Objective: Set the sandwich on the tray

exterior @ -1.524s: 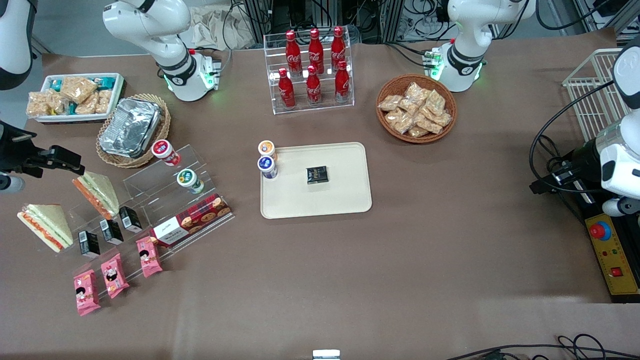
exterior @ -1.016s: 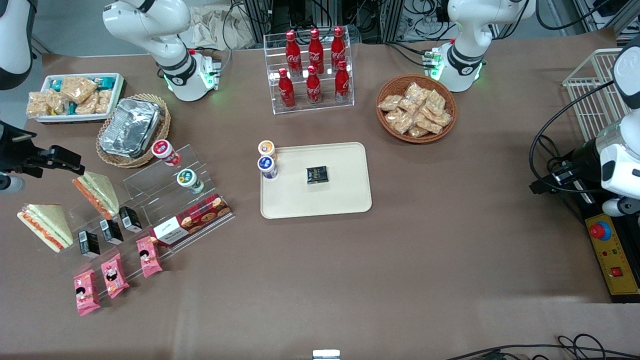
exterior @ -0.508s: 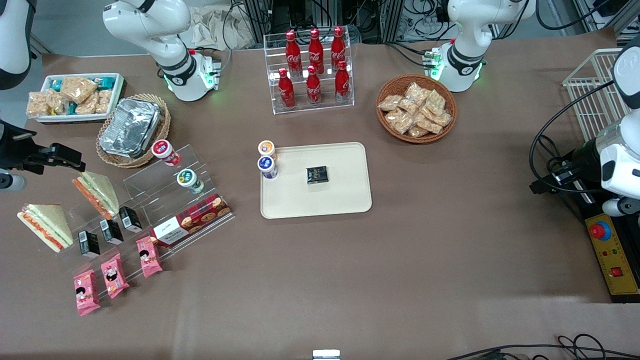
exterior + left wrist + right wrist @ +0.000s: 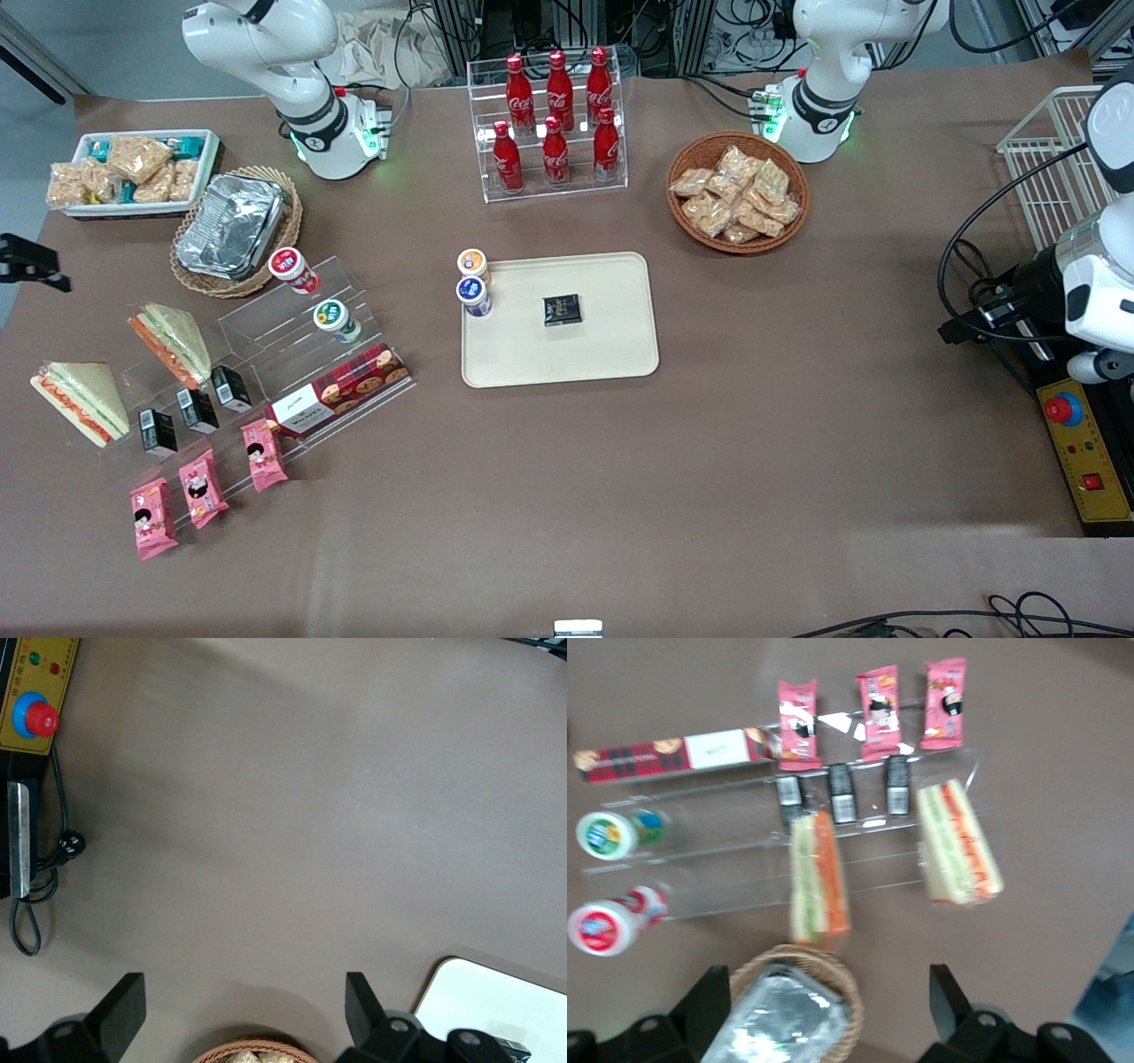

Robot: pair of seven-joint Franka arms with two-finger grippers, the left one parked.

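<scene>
Our claw [image 4: 824, 1010] hangs open and empty above the foil basket [image 4: 788, 1005], arm pulled to the worktop's edge. The sandwich [image 4: 81, 400] lies well apart from the tray [image 4: 611, 354].

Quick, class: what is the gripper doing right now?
Gripper: open, holding nothing, hovering above the foil container, with the sandwich untouched on the table.

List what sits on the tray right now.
On the tray: one small black packet and two capped cups at its corner. No sandwich. Gripper open above the foil container.
</scene>
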